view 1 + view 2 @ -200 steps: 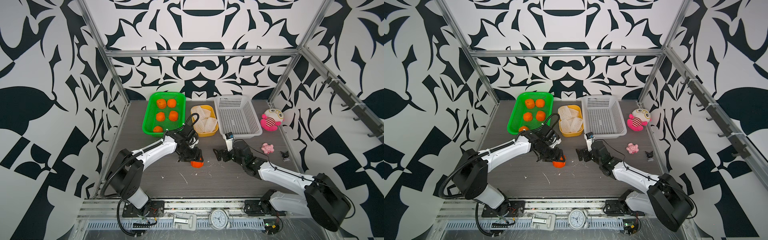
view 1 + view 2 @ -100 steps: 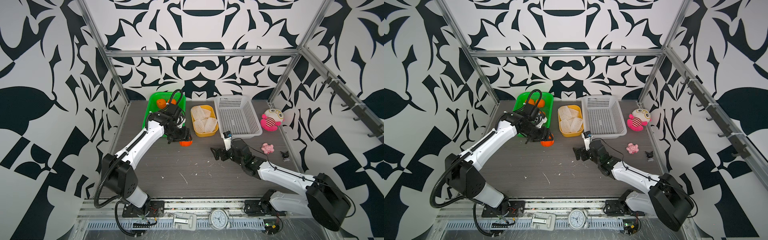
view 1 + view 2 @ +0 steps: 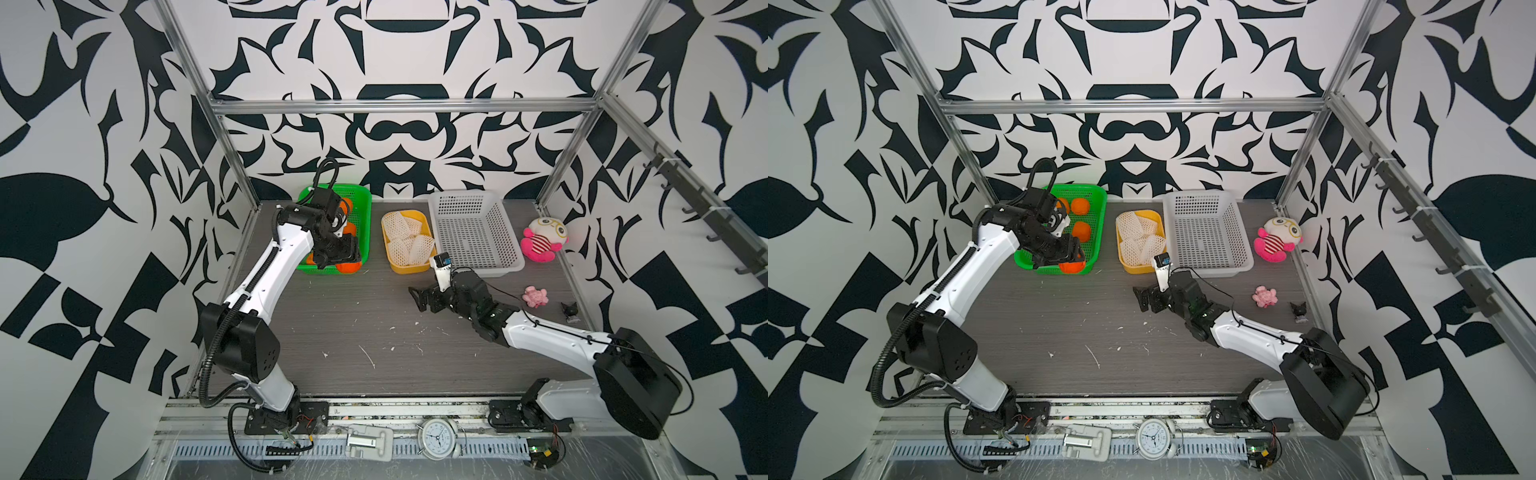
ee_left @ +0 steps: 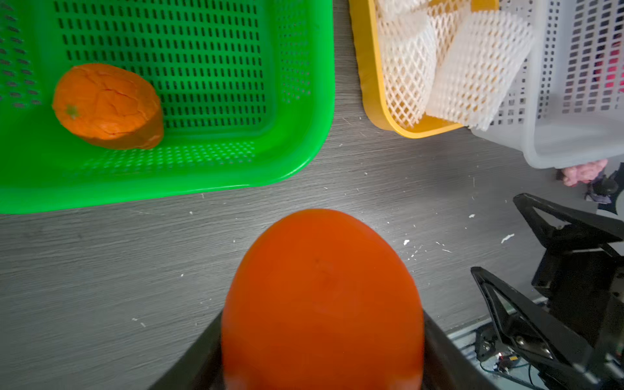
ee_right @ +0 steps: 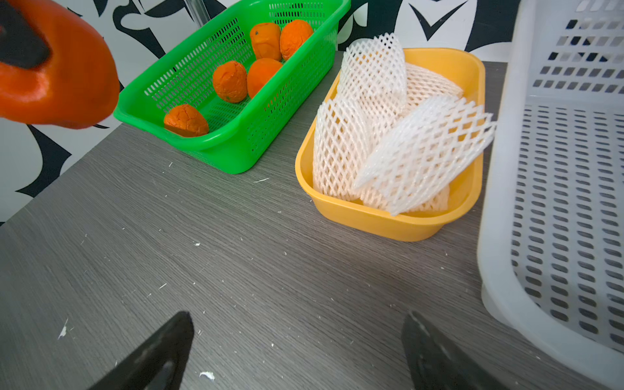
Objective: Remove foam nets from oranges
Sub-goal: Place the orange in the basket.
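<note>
Two arms, same build. White-shelled left arm (image 3: 270, 266) and right arm (image 3: 552, 340): glossy white links and matte black joint housings (image 3: 241, 349) dotted with small screw holes. A black ribbed cable conduit (image 3: 206, 370) loops along the left arm; a thin black cable (image 3: 559, 329) runs along the right. Black base plates (image 3: 286, 417), red wires showing. Right gripper (image 3: 417, 299): black fingers (image 4: 587, 229) with triangular cut-outs.

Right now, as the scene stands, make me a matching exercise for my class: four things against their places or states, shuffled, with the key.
Things:
1 foam nets
2 lifted orange
3 plush toy
4 right gripper

Places or states:
A open and empty, over the table
B beside the white basket
C in the yellow tray
D clamped in the left gripper

Pairs: 1-C, 2-D, 3-B, 4-A
</note>
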`<act>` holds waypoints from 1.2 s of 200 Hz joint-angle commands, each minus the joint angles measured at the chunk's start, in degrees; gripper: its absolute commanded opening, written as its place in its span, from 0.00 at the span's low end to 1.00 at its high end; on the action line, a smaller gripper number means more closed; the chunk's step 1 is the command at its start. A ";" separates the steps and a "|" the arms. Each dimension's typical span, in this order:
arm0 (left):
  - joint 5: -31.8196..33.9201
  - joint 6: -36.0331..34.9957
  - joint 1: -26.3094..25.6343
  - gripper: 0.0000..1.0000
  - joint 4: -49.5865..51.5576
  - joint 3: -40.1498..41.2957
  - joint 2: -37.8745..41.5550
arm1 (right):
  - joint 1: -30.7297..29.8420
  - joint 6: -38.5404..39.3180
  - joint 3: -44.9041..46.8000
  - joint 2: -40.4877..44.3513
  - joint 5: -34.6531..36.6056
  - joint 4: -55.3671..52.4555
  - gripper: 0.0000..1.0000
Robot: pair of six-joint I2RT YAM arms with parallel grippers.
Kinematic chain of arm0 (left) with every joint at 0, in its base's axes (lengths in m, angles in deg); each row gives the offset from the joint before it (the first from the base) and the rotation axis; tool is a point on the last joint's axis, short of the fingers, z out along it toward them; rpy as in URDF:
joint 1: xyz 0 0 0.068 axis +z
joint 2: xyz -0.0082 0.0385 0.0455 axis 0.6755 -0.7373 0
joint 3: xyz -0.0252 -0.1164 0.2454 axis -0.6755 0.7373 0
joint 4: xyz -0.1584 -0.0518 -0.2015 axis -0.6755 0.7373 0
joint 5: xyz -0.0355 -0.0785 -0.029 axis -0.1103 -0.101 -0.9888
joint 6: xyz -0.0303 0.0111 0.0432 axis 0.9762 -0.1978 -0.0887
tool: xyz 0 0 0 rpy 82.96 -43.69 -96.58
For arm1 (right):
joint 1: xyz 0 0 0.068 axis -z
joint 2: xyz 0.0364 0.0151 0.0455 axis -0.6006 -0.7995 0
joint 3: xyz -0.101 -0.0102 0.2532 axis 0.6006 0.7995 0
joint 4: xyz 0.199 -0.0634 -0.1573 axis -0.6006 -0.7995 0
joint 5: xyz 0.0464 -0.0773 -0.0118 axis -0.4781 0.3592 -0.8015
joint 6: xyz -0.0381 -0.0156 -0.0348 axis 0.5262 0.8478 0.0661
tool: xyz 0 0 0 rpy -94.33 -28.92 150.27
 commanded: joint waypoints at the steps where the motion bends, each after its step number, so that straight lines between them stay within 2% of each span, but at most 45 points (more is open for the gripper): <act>1: 0.91 -1.78 1.11 0.51 3.60 -2.74 -1.21 | -0.73 0.24 -2.65 -0.69 -0.98 3.09 0.99; 62: 1.37 -3.68 2.33 0.51 7.75 -11.11 -7.14 | -0.97 0.68 -3.84 -2.46 -0.81 4.25 0.99; 147: 5.91 -5.40 2.72 0.51 14.68 -22.18 -15.16 | -0.97 2.48 -4.76 -4.52 0.51 4.95 1.00; 204: 8.25 -5.77 2.91 0.50 19.14 -30.81 -20.92 | -0.97 1.04 -4.15 -6.15 -1.53 6.86 1.00; 240: 11.45 -6.08 2.90 0.50 18.93 -32.97 -22.50 | -1.40 0.31 -4.26 -6.92 -2.65 7.46 1.00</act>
